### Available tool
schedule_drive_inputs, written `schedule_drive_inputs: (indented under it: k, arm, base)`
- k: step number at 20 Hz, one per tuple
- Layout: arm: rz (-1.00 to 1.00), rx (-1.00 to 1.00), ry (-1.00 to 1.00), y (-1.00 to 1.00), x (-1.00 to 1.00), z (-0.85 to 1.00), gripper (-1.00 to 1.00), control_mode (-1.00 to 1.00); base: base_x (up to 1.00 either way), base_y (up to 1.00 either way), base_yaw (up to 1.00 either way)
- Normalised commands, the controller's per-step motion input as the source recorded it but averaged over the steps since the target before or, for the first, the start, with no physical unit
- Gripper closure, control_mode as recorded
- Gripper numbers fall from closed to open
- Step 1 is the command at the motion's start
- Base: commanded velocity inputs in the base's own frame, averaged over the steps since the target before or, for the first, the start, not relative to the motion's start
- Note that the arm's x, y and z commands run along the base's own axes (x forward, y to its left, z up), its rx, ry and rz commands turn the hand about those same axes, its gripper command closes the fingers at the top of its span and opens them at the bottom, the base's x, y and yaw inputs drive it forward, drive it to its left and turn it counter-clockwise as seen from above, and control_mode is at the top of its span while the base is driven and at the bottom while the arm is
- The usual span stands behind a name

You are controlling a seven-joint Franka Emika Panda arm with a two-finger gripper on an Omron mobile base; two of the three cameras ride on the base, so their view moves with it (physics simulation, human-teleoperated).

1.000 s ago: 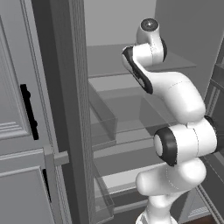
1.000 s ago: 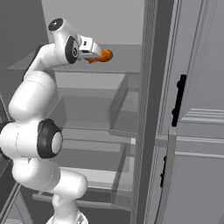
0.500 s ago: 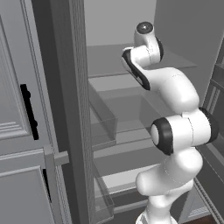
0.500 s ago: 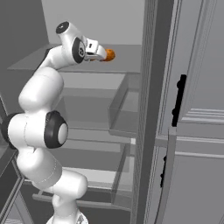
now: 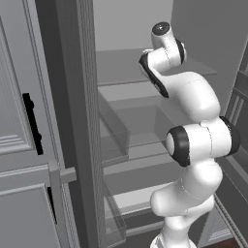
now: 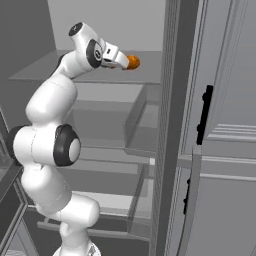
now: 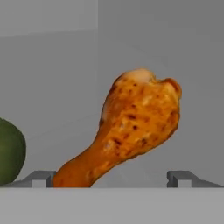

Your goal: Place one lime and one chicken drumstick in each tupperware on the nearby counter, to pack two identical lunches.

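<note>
A browned orange chicken drumstick (image 7: pixel 131 127) lies on the grey top shelf of an open fridge, thick end up and right in the hand view. Its thin end reaches down between my gripper's (image 7: pixel 111 178) two fingertips (image 7: pixel 41 177), which stand wide apart, open, on either side of it. A dark green lime (image 7: pixel 8 151) sits at the left edge of that view. In the right base view my gripper (image 6: pixel 124 61) is stretched onto the top shelf, with the drumstick (image 6: pixel 133 62) just past it. The tupperware and the counter are out of view.
The fridge's upright divider (image 6: pixel 172 125) stands close on the right of the arm. A clear bin (image 6: pixel 142 125) hangs below the top shelf (image 6: pixel 100 75), with more shelves and a lower drawer (image 5: pixel 116 213) under it. A grey panelled door with a black handle (image 6: pixel 204 115) flanks the opening.
The arm has stretched further into the fridge along the top shelf, bringing the hand up to the drumstick. The jaws have stayed open.
</note>
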Motion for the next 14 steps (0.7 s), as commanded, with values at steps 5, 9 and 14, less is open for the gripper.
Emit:
schedule_drive_inputs:
  k: [5,9,14]
  arm:
    - [-0.06,0.06,0.0,-0.43,-0.12,0.0,-1.0,-1.0]
    - [0.0,0.05,0.0,-0.36,-0.41,0.0,-1.0,-1.0]
    - [0.0,0.02,0.0,-0.11,-0.62,-0.05,-1.0,-1.0]
  base:
    - [0.0,0.0,0.0]
    - [0.0,0.0,0.0]
    - [0.0,0.0,0.0]
